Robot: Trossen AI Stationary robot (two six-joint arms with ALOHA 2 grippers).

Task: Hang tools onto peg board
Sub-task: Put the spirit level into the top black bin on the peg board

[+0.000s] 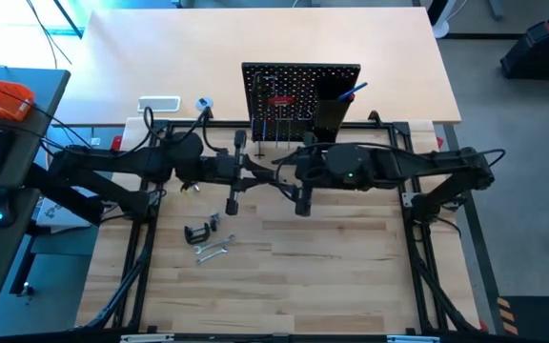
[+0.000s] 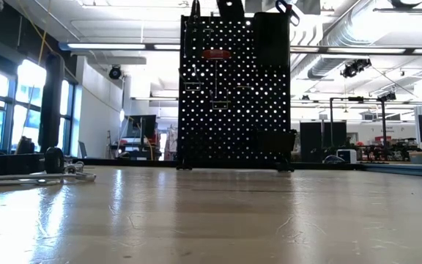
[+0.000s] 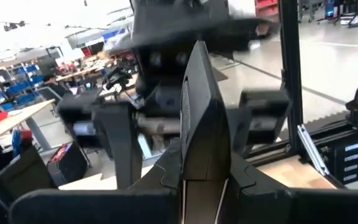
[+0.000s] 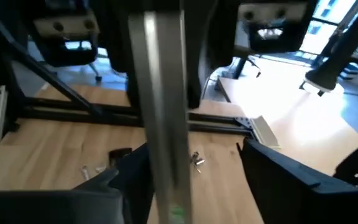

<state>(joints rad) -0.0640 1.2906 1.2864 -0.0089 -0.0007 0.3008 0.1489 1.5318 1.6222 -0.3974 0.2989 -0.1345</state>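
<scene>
The black peg board (image 1: 301, 95) stands upright at the table's far middle. A flat red strip (image 1: 279, 98) hangs on it, and a blue hex key (image 1: 355, 90) sticks out of its box holder. In front of it, high over the table, my two grippers face each other. My left gripper (image 1: 258, 173) is shut on a black-and-silver bar (image 3: 197, 124). The bar (image 4: 161, 112) reaches between the fingers of my open right gripper (image 4: 191, 162). I cannot tell whether those fingers touch it. A black C-clamp (image 1: 198, 232) and a silver wrench (image 1: 213, 252) lie on the table. My left gripper pinches the bar's near end (image 3: 197, 186) between its two fingers. The fingers come level from the table's left and lie along the bar. The bar sticks out ahead of them toward the right gripper, lifted clear of the table.
A black metal frame (image 1: 284, 124) runs around the wooden table, with a rail just in front of the peg board. A white box (image 1: 158, 103) lies at the far left. The wood near the front edge (image 1: 332, 286) is bare.
</scene>
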